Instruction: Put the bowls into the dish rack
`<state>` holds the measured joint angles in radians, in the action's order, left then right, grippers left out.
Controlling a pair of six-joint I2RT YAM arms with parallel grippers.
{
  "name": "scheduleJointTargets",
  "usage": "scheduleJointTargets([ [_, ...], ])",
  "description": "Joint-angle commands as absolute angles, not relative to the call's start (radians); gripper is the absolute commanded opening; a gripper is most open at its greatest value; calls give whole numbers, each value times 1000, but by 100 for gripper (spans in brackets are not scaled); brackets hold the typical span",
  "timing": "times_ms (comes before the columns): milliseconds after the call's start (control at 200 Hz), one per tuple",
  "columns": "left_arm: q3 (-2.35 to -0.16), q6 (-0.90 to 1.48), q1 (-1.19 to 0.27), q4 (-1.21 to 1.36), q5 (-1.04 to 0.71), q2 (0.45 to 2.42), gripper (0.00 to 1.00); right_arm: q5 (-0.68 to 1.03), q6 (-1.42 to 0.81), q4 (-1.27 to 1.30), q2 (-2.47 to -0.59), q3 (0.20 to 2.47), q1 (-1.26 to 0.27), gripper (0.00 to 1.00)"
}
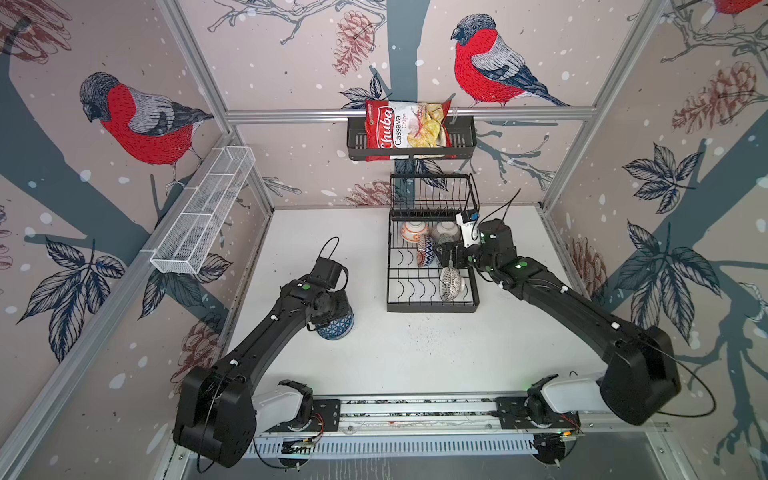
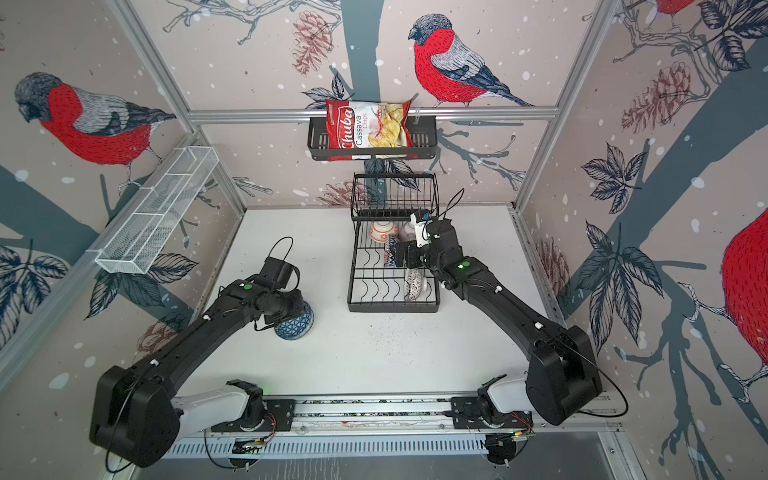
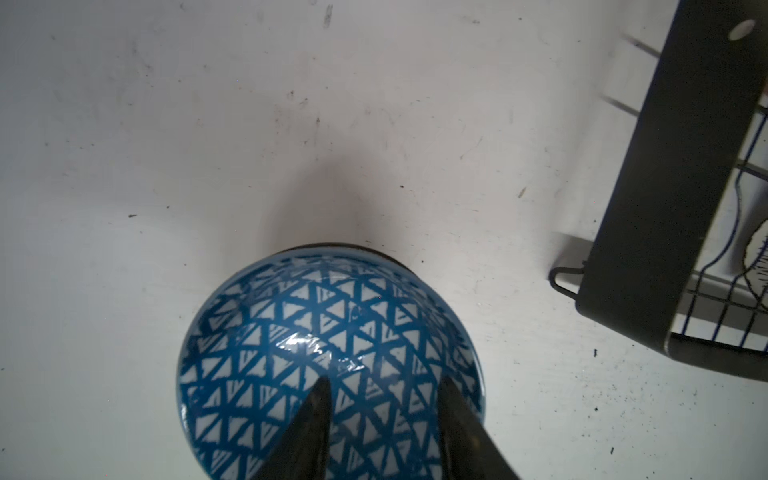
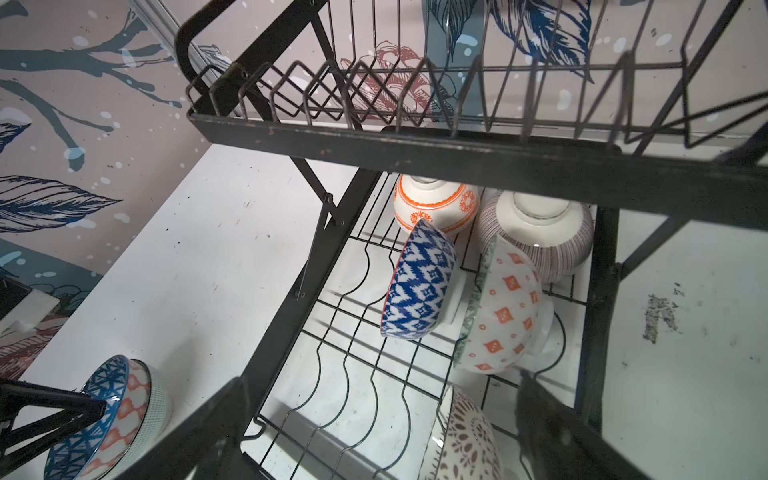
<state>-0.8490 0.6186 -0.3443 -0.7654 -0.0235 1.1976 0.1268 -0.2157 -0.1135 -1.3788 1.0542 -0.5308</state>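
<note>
- Left of centre in a top view, the blue-triangle bowl [image 1: 338, 328] is sitting upright in another bowl on the white table [image 1: 415, 353]. My left claw [image 3: 383, 380] is over its top, and I cannot tell whether it is pinching.
- Right of centre, the dish rack [image 1: 432, 308] is holding five bowls on its lower tier, with the brown-patterned bowl [image 1: 451, 283] lying nearest.
- My right claw [image 4: 382, 378] is hanging released over the rack's middle, near the blue zigzag bowl [image 4: 419, 282] and the orange-diamond bowl [image 4: 505, 316], which are standing on edge.
- Farthest back, the orange-banded bowl [image 4: 436, 203] and the pink-lined bowl [image 4: 540, 237] are sitting upside down under the upper tier [image 4: 415, 145].

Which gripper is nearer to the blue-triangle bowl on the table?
Left. The left gripper is right over the blue-triangle bowl; the right gripper is apart, over the dish rack.
</note>
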Motion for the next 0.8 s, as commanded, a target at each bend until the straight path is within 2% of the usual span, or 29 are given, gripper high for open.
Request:
scheduleJointTargets([
  [0, -857, 654, -363, -744, -34, 1191, 42, 120, -232, -97, -1374, 1051, -528, 99],
  [230, -896, 668, -433, -754, -5, 1210, 41, 85, -231, -106, -1361, 1046, -510, 100],
  [580, -944, 661, -493, -792, 59, 1263, 42, -190, -303, -139, -1263, 998, -437, 100],
  [790, -949, 669, -518, -797, 83, 1286, 42, -179, -321, -88, -1206, 945, -386, 100],
])
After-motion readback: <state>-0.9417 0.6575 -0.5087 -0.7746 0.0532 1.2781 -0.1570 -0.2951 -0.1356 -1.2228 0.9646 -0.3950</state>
